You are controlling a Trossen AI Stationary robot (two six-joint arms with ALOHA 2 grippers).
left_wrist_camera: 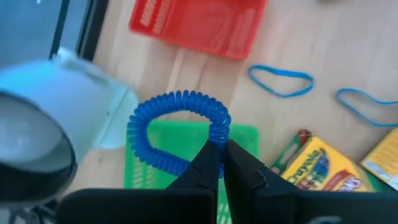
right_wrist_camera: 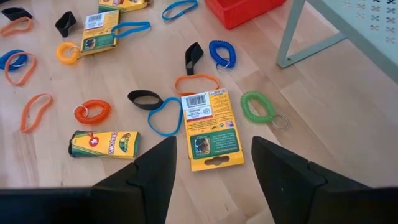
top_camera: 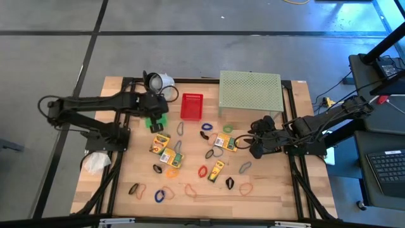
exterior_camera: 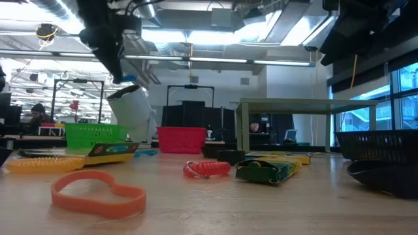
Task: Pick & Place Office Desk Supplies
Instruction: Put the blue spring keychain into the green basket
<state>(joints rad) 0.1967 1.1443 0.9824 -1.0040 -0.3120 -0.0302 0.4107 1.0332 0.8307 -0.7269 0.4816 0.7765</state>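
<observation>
While our left gripper is pinched shut on a blue coil, we hold it above the green bin, which sits left of centre in the high view, beside the red bin and the white round object. So the step in hand, as we judge it, is the drop: the coil is carried and now needs placing. The next move calls for lowering over the green bin and parting the fingers, with care that the springy loop does not catch on a fingertip or bounce out over the low wall. Our right gripper hangs with its jaws wide apart and nothing between them, right of centre in the high view, over a crayon box lying back side up, with a green coil just beside it. Many bands and other crayon boxes lie scattered across the middle and lower table, so much sorting remains.
</observation>
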